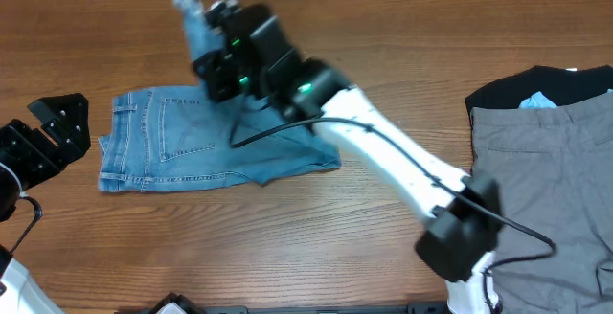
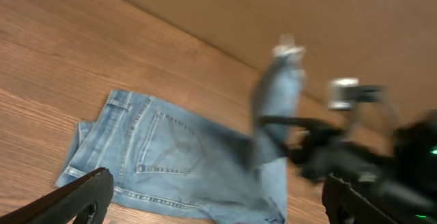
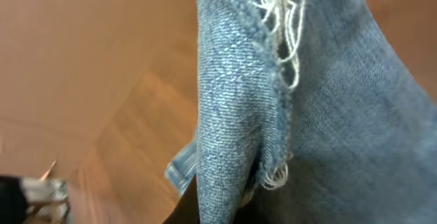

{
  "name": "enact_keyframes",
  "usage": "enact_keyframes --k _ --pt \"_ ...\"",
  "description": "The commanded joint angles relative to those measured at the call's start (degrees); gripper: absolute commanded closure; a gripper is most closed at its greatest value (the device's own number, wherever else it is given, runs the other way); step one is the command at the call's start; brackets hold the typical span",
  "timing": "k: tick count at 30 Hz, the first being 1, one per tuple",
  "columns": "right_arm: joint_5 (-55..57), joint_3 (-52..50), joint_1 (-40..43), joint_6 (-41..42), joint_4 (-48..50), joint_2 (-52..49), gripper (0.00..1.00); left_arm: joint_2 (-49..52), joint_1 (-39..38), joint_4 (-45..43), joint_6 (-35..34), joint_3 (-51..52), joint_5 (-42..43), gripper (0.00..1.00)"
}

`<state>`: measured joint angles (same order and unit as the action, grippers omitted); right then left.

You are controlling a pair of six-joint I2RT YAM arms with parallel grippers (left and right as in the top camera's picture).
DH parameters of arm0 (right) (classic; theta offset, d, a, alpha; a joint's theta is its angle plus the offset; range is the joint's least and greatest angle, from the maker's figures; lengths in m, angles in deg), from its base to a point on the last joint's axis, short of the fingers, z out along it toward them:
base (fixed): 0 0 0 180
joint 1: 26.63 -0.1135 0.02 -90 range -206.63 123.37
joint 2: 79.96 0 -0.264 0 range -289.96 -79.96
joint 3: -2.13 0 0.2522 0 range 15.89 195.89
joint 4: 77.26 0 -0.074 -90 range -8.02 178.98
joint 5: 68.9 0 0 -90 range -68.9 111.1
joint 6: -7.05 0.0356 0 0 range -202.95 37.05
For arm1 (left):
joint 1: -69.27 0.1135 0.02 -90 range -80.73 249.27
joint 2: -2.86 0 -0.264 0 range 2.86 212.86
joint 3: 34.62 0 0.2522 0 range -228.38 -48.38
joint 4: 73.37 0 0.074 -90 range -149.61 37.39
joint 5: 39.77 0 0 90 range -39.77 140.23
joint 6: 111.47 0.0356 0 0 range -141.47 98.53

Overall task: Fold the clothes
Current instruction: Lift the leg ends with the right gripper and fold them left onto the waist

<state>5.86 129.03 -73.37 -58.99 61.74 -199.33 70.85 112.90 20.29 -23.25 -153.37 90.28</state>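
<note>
Now, right tool (image 1: 204,44) pinched frayed hem (image 3: 280,39) of light-blue denim jeans (image 1: 172,142), upper centre; left tool (image 1: 59,127) spread. Hem likely needed laying square over waistband (image 1: 117,137).

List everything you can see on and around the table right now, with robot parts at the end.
jeans: one, light blue, left-centre of table, frayed leg end lifted
grey trousers: one, grey, right edge
black top: one, black, behind the grey trousers
small item: one, light blue, on the black top, too small to identify
table: one, brown wood
left claw: one, black, left edge, open
right claw: one, black on a white arm, gripping the lifted leg end
</note>
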Motion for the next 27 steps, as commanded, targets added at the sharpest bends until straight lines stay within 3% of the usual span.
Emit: enact_keyframes --k 1,13,14,16,17,18,22,27 --pt "-1.7 0.4 -4.1 2.3 2.8 -4.0 0.96 0.1 0.5 1.0 -1.3 -1.0 1.9 0.0" --pt "-2.6 0.4 -9.2 4.4 10.8 -10.7 0.93 0.2 0.5 1.3 -1.3 -1.0 2.0 0.0" --pt "-2.6 0.4 -9.7 4.4 11.2 -10.7 0.87 0.2 0.5 1.3 -1.3 -1.0 1.9 0.0" --pt "-2.4 0.4 -10.4 4.3 11.9 -10.7 0.65 0.2 0.5 1.4 -1.3 -1.0 1.9 0.0" --pt "-2.4 0.4 -10.6 4.3 12.4 -10.7 0.22 0.2 0.5 1.6 -1.2 -1.0 1.9 0.0" --pt "-2.4 0.5 -10.7 4.1 12.4 -10.7 0.15 0.2 0.5 1.7 -1.2 -1.0 1.8 0.0" --pt "-2.4 0.5 -9.6 -0.2 9.6 -10.3 0.12 0.4 0.5 2.0 -1.2 -0.9 -0.6 0.0" --pt "-2.2 0.5 -3.8 -3.8 -1.6 -5.7 0.11 2.1 0.5 2.9 -1.2 -0.8 -5.2 0.0"
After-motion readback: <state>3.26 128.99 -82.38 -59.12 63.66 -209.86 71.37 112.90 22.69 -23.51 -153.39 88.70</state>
